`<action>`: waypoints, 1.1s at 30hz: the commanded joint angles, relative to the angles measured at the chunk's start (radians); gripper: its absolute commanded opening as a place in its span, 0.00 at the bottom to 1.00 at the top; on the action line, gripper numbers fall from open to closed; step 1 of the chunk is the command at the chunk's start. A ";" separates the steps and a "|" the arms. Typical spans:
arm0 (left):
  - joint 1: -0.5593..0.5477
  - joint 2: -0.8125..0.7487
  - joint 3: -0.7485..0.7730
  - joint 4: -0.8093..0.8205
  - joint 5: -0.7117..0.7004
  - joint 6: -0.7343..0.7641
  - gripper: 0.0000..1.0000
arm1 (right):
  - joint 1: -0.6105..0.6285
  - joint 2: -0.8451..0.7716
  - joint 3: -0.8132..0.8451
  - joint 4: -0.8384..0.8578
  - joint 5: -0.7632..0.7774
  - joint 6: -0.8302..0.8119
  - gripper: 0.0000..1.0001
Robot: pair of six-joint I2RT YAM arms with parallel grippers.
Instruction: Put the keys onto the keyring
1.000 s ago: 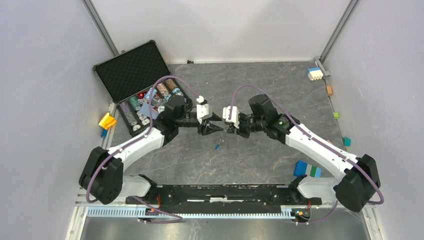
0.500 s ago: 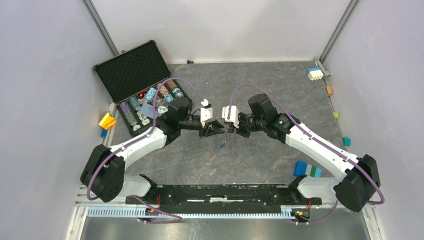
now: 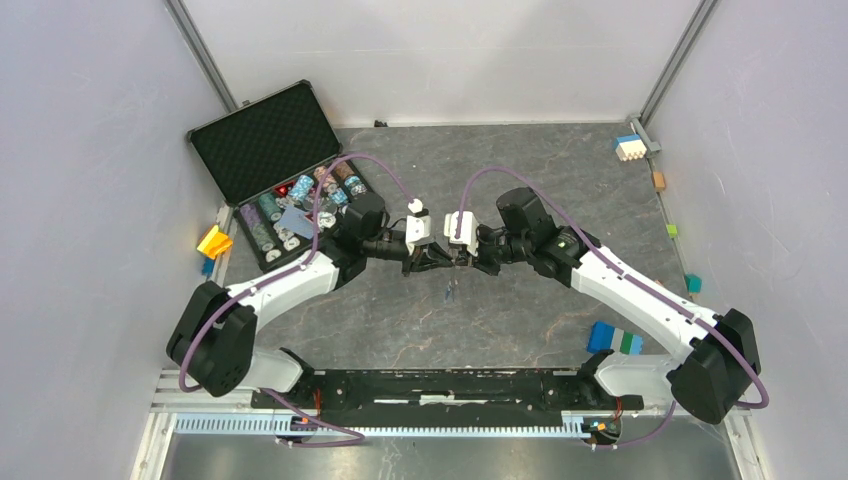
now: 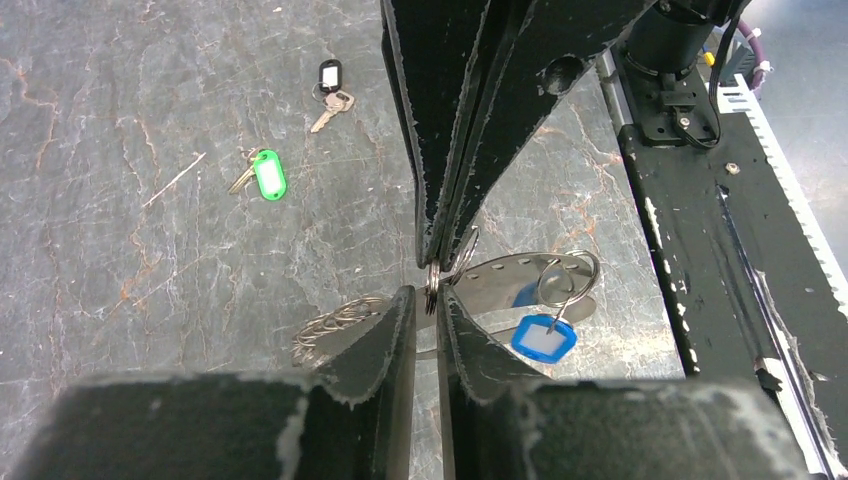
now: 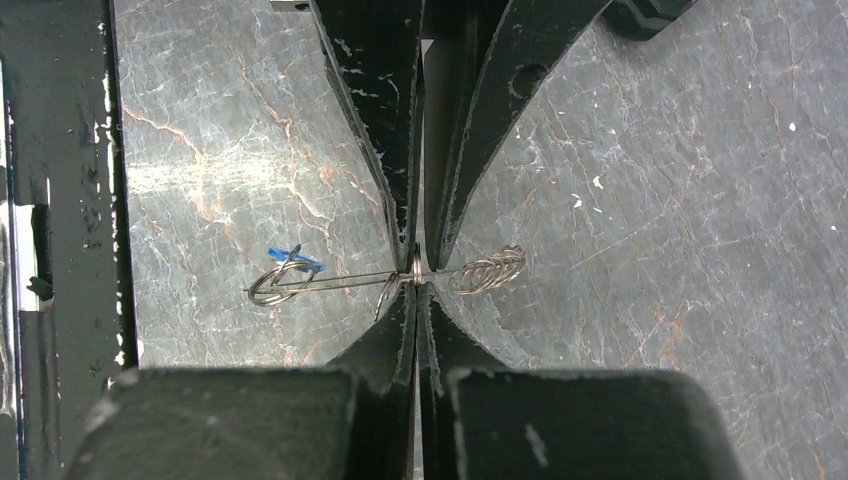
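While the right claw (image 5: 414,290) stays clamped on the keyring (image 4: 520,275), held above the worktop (image 4: 150,260) so keys can thread on, the left claw (image 4: 430,300) pinches its rim too, blue-tagged key (image 4: 543,338) hanging from it, green-tagged key (image 4: 265,173) and black-tagged key (image 4: 331,83) lying beyond.

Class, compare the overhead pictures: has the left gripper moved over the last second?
Yes. The left gripper has moved right, farther from the open poker chip case, and now meets the right gripper at the keyring.
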 commanded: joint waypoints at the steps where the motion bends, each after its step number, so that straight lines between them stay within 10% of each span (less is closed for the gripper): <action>1: -0.006 0.001 0.034 0.048 0.028 -0.025 0.19 | 0.004 -0.010 0.003 0.030 -0.036 -0.005 0.00; 18: -0.006 -0.029 0.018 0.068 0.063 -0.044 0.24 | 0.004 0.001 -0.002 0.026 -0.038 -0.007 0.00; 33: -0.006 -0.028 0.012 0.072 0.052 -0.048 0.02 | 0.004 0.002 -0.010 0.028 -0.045 -0.009 0.00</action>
